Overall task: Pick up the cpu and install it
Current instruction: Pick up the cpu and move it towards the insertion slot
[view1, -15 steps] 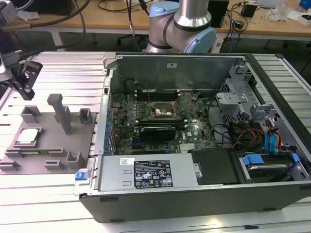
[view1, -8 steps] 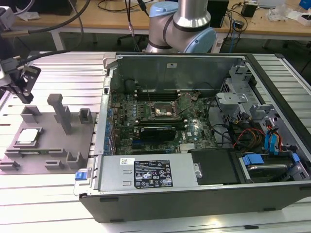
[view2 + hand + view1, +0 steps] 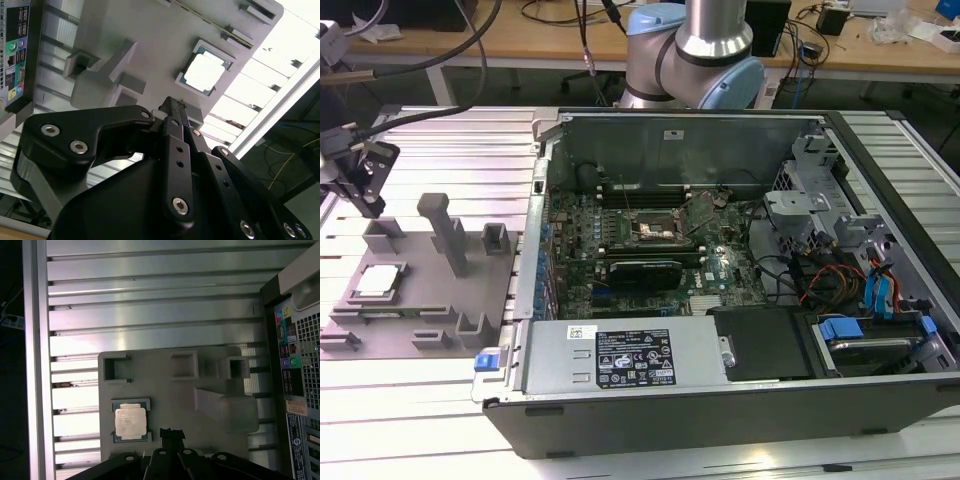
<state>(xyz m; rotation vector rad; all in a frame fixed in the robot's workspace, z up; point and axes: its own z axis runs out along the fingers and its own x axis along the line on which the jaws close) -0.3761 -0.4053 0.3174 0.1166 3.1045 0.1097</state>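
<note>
On the grey fixture tray (image 3: pixel 440 305) at the exterior view's left, well apart from the open computer case (image 3: pixel 720 400), the cpu (image 3: pixel 377 282) lies flat in its recess. It is not yet picked up, so the whole job remains (the motherboard socket (image 3: pixel 655 228) looks empty). The gripper (image 3: pixel 171 432) hovers above the tray near the chip, its claw narrow and holding nothing. The cpu is a small square, bright silver-grey on top with a thin pale edge.

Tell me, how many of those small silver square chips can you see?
1: the cpu sits in a pocket of the grey holder, beside the computer case; more could hide inside.
</note>
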